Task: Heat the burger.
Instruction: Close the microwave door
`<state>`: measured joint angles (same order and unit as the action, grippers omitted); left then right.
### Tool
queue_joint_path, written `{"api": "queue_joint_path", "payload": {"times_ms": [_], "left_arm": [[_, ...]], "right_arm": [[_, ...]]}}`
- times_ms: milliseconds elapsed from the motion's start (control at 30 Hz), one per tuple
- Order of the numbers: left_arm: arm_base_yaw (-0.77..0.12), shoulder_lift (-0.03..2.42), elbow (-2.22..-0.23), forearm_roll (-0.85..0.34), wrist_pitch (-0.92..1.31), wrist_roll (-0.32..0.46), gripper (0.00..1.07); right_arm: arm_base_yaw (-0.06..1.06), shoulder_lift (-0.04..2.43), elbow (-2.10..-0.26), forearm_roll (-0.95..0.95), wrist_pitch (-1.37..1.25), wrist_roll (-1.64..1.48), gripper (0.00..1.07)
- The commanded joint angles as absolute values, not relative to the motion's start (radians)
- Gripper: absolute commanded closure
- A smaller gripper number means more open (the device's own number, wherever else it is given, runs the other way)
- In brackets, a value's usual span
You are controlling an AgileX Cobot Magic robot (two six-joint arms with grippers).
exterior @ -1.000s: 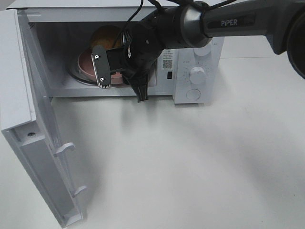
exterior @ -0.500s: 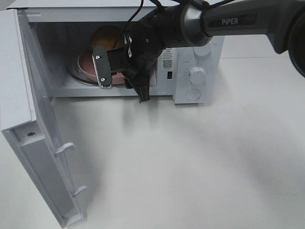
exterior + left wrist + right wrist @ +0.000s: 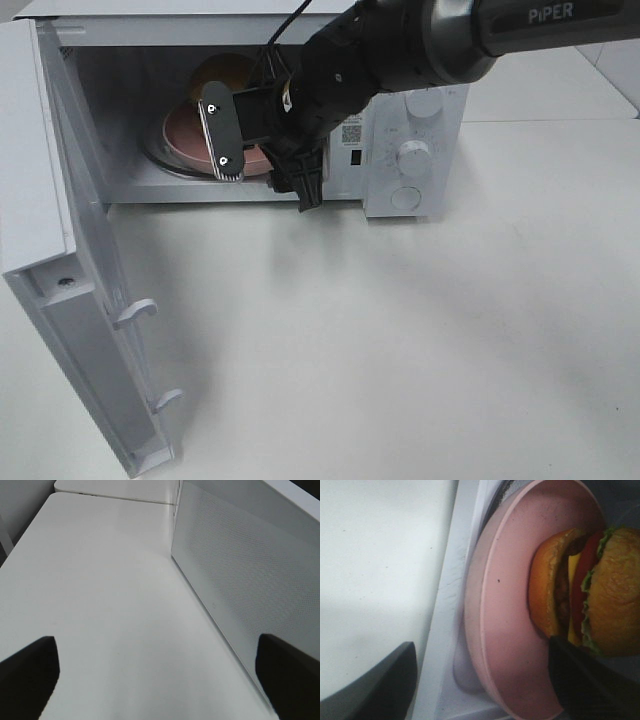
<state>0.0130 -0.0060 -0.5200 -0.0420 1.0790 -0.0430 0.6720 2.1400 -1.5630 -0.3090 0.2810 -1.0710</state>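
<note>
The burger [image 3: 224,74] stands on a round pink plate [image 3: 184,137] inside the open microwave [image 3: 412,110]; the right wrist view shows its bun, tomato, cheese and lettuce [image 3: 600,590] on the plate [image 3: 505,610]. My right gripper [image 3: 266,185] is at the microwave's mouth. Its jaws are open wide on either side of the plate's near rim [image 3: 480,655], and neither finger visibly touches it. The left gripper [image 3: 156,640] is open with nothing between its fingers, over the white table beside a dotted white panel [image 3: 240,580]. It is outside the exterior view.
The microwave door [image 3: 60,250] hangs open toward the front left, with latch hooks on its inner edge. Two knobs [image 3: 413,157] sit on the control panel to the right of the cavity. White tabletop [image 3: 400,340] spreads in front.
The right gripper's jaws have spread apart from the plate's rim, and the arm has lifted slightly. Plate and burger stay inside the microwave.
</note>
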Motion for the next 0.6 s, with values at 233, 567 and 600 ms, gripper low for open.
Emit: {"api": "queue_joint_path", "payload": {"times_ms": [233, 567, 600], "left_arm": [[0.017, -0.024, -0.517, -0.049, 1.072, -0.044, 0.07], [0.017, -0.024, -0.517, -0.049, 1.072, -0.044, 0.07], [0.017, -0.024, -0.517, -0.049, 1.072, -0.044, 0.07]], "right_arm": [[0.680, 2.028, -1.413, -0.308, 0.193, -1.069, 0.36], [0.693, 1.886, -1.211, -0.306, 0.101, -1.026, 0.36], [0.693, 1.861, -1.178, -0.304, 0.090, -0.996, 0.36]]}}
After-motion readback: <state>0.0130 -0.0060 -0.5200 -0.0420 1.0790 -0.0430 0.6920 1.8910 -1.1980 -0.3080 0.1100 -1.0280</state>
